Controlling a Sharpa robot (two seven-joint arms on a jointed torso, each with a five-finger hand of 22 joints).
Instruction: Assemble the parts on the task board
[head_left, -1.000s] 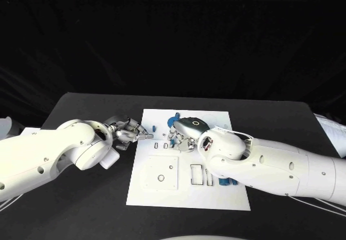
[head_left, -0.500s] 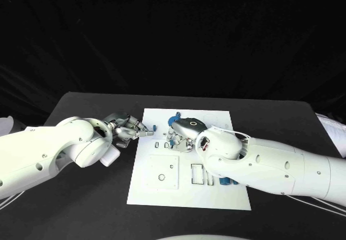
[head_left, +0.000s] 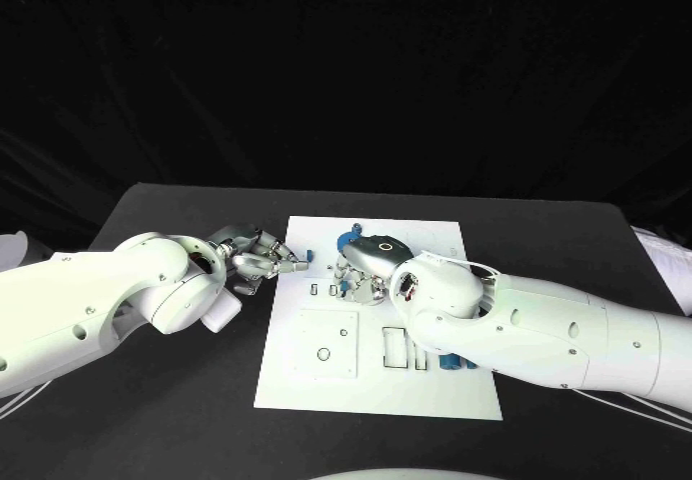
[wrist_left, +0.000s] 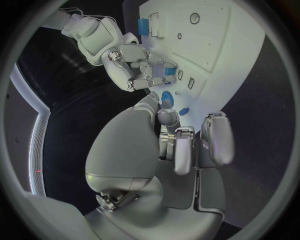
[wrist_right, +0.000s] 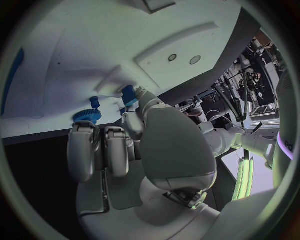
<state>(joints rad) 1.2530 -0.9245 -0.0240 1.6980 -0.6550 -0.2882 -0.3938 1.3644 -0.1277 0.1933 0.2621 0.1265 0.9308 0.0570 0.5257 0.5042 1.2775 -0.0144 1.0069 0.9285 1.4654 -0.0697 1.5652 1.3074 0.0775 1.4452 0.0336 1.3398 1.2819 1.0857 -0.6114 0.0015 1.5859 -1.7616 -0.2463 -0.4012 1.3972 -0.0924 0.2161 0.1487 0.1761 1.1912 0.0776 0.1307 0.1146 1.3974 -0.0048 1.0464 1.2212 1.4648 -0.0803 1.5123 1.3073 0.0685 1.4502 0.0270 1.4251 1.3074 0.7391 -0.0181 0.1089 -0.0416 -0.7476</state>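
Since a moment ago the left hand (head_left: 257, 262) has stayed by the task board (head_left: 378, 385)'s far-left edge, fingers curled on nothing I can see, while the right hand (head_left: 366, 266) stays over the board's middle, pinching a small blue part (wrist_right: 128, 95).

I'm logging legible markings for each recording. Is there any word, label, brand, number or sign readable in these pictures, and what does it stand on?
None can be read.
Task board: bare white with outlined slots and holes, no lettering.
Blue parts: no markings visible.
Left hand and right hand: no legible print; a pale ring mark on the right hand's back is not a character.
Background equipment in the right wrist view: too small and blurred to read.
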